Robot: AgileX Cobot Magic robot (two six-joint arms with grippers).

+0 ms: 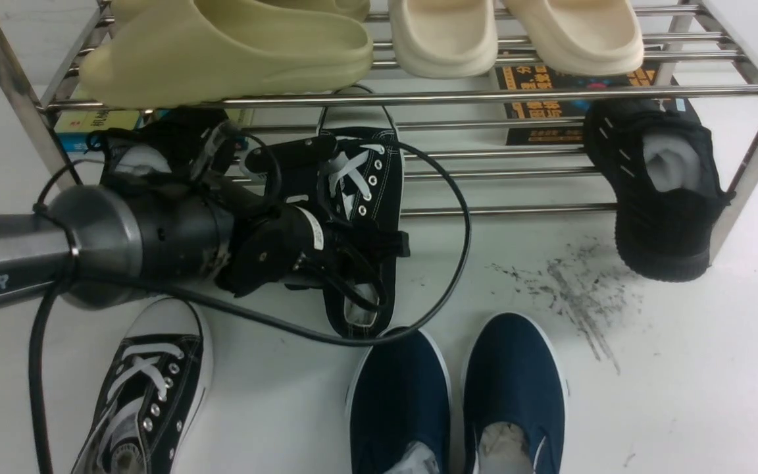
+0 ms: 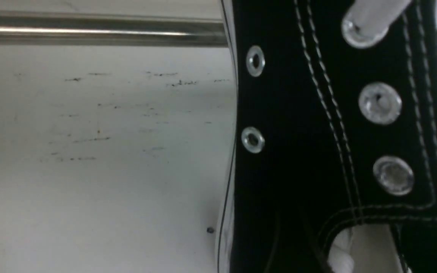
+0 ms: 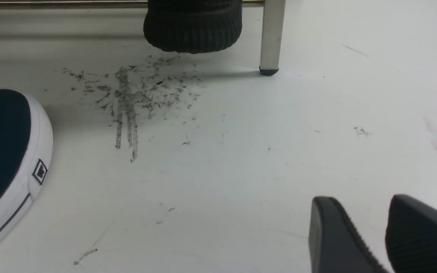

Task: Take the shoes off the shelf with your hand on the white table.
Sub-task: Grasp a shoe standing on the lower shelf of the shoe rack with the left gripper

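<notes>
White worktop (image 1: 682,368) under the shelf (image 1: 517,210): canvas sneaker (image 1: 382,178) lies pointing away, left arm (image 1: 122,237) reaches crosswise over it, jaws standing apart.

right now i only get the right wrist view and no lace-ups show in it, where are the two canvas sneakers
Observer: One canvas sneaker sits sole down on the white table, on the robot's left, in front of the shelf.
Operator: and the other one
Observer: The second sneaker is half off the shelf: its toe is over the lower bars and its heel end is past the front bar, over the table.
Operator: is the left arm on it
Observer: The left arm reaches across that sneaker from the left. Whether it grips the shoe, I cannot tell.
</notes>
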